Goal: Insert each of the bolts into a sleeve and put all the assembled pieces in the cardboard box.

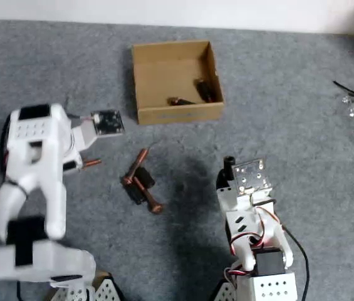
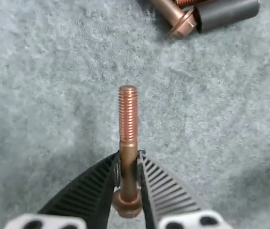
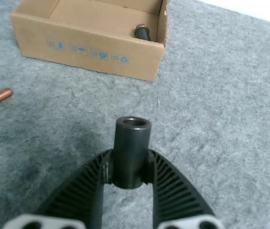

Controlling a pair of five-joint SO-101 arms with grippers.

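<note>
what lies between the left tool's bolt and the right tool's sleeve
In the high view, two loose copper bolts and two dark sleeves lie heaped together on the carpet between them.

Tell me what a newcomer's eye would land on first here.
Each gripper holds half of a pair. The left gripper is shut on a copper bolt with its threaded end pointing out, and the right gripper is shut on a black sleeve with its open bore facing out. Beyond them sits the cardboard box with dark pieces inside, and loose bolts lie between the arms.
</note>
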